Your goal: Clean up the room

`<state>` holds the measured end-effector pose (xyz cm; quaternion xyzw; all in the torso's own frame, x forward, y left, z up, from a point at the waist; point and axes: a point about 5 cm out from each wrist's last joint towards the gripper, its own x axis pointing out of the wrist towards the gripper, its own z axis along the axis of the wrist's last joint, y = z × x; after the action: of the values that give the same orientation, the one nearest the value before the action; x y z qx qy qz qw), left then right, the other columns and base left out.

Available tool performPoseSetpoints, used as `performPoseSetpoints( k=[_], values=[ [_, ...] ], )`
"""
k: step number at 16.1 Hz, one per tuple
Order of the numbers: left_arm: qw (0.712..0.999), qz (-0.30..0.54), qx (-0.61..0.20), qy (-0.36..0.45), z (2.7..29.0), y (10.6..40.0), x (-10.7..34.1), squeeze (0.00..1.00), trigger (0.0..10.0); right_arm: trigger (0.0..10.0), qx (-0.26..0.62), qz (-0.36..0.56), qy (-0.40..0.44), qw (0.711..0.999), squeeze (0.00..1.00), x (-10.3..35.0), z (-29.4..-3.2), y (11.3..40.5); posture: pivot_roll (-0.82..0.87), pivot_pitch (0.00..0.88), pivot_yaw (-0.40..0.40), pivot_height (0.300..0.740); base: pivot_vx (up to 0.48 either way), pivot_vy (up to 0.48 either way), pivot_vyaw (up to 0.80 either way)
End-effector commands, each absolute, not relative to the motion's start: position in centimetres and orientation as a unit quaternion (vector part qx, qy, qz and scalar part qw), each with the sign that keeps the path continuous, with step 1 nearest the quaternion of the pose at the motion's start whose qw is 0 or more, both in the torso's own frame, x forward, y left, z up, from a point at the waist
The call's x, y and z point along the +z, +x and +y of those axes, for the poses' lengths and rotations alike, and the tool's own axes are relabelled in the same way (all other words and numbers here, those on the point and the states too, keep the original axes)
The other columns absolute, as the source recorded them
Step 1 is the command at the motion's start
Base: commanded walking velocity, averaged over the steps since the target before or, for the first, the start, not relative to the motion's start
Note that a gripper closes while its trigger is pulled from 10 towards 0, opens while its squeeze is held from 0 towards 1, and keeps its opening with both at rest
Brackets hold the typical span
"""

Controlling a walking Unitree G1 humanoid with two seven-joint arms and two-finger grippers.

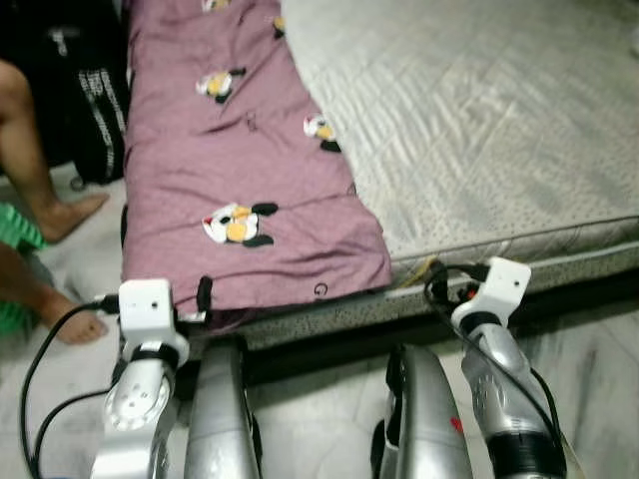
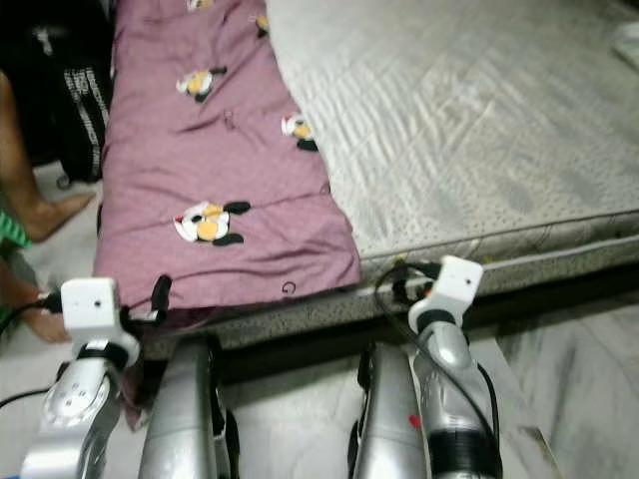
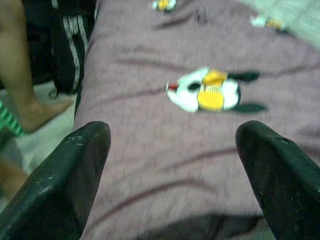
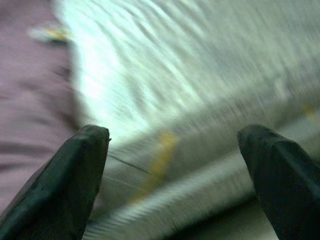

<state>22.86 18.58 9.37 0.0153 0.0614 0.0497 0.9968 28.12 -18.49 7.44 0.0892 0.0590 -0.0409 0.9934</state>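
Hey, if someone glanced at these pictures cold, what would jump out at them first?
Probably the mauve blanket with cartoon penguin prints, spread along the robot's left part of the grey mattress. Next, the left end effector and right end effector, both open, at the bed's near edge. A person's bare legs stand at far left.

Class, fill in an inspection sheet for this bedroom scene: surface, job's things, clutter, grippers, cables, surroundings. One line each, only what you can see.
Surface: grey quilted mattress, low, near the floor.
Job's things: purple blanket with cartoon prints, lying flat along the mattress's left side.
Clutter: black bag on the floor left of the bed.
Grippers: left gripper open, facing the blanket's near edge; right gripper open, facing the mattress edge.
Cables: black cables at the left wrist; another loop at the right wrist.
Surroundings: a person's legs at left; pale floor.
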Motion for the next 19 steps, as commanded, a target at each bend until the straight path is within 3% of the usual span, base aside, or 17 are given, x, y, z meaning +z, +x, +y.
performPoseSetpoints(
  k=[1, 5, 8, 19],
  values=[
    [0.996, 0.063, 0.056, 0.014, 19.0, 22.9, 8.9, 0.00, 10.0, 10.0, -0.005, 0.029, 0.065, 0.997, 0.00, 8.6, -17.3, 28.1, 0.00, 0.000, 0.027, 0.532, 0.000, 0.000, 0.00],
    [0.998, 0.045, 0.046, 0.017, 18.9, 25.1, 8.9, 0.00, 10.0, 10.0, 0.025, -0.017, 0.064, 0.998, 0.00, 10.8, -16.0, 27.9, -0.02, 0.000, 0.042, 0.532, 0.000, 0.000, 0.00],
    [0.998, 0.040, 0.040, 0.014, 18.7, 25.7, 8.8, 0.00, 10.0, 10.0, 0.036, -0.041, 0.069, 0.996, 0.00, 12.2, -15.5, 28.6, -0.03, 0.000, 0.043, 0.557, 0.000, 0.000, 0.00],
    [0.999, 0.020, 0.036, 0.027, 18.5, 26.8, 8.7, 0.00, 10.0, 10.0, 0.039, -0.050, 0.066, 0.996, 0.00, 13.1, -15.3, 30.1, -0.03, 0.000, 0.049, 0.682, 0.000, 0.000, 0.00]
  ],
)
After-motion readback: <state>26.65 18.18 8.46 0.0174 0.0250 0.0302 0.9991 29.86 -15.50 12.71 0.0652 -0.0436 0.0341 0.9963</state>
